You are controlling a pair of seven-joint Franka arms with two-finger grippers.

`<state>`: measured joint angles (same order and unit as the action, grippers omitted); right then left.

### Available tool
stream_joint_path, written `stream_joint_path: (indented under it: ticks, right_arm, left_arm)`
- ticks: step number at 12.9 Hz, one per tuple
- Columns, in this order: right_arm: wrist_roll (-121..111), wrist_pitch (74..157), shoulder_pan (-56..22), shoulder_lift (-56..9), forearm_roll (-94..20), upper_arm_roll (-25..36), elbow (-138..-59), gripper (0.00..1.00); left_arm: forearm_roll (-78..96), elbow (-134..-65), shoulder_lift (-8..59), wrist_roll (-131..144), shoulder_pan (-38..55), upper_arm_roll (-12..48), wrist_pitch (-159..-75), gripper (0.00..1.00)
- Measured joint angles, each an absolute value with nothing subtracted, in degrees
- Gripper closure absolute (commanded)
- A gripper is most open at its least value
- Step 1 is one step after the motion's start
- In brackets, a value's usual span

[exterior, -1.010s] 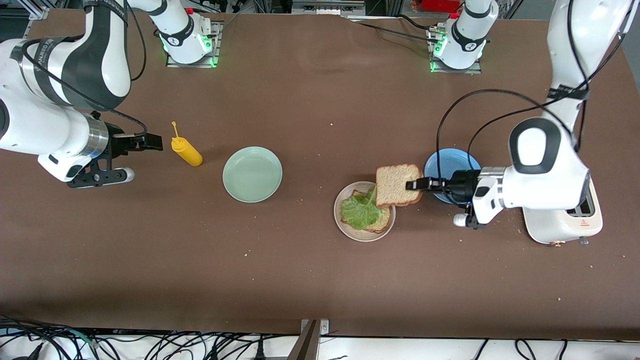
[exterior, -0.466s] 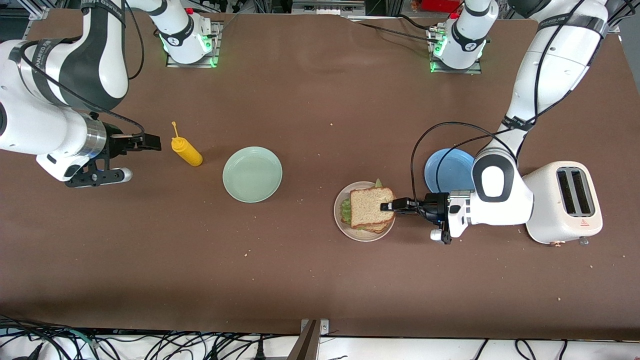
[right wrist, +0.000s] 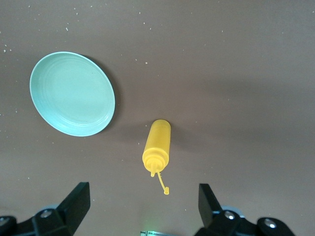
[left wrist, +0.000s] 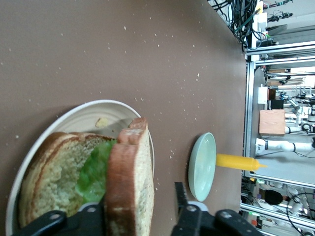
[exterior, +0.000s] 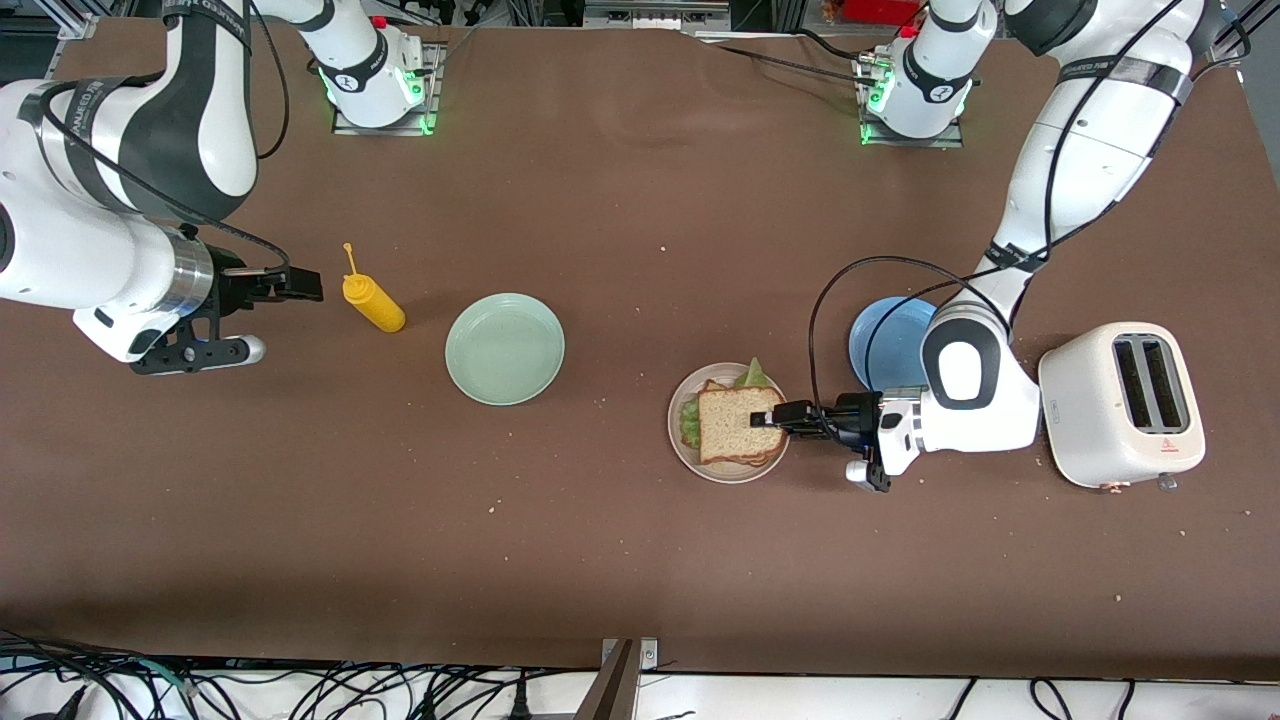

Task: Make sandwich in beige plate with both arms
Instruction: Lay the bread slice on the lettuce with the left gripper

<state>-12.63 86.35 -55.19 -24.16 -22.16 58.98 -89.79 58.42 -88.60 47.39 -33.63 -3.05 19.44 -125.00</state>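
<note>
Top slice [exterior: 738, 424] now lowered onto beige plate [exterior: 682, 452], left hand [exterior: 775, 417] loosening, lettuce [exterior: 690, 421] mostly hidden, right hand [exterior: 300, 284] open.

Bright, even overhead light, soft short shadows, sharp focus, no glare.

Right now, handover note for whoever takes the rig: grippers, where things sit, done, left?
Left gripper: at the top slice, fingers parted around its edge, one clear of the crust in the wrist view.
Right gripper: open, waiting beside the yellow bottle.
Sandwich: bread, lettuce, bread stacked on the beige plate.
Done: stacking.
Left: probably just back the left arm away without dragging the slice.
</note>
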Motion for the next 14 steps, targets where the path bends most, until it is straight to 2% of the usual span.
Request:
stream_joint_path:
  ticks: [5,14]
  right_arm:
    - [-12.63,86.35,-55.46,-24.16,-22.16,58.98,-89.8,0.02]
    - [-12.63,86.33,-55.58,-24.16,-22.16,58.98,-89.85,0.02]
  left_arm:
    - [57.69,-88.19,47.44,-34.49,-1.36,19.38,-126.44,0.0]
    - [40.35,-88.01,44.4,-31.49,-1.11,19.4,-126.8,0.0]
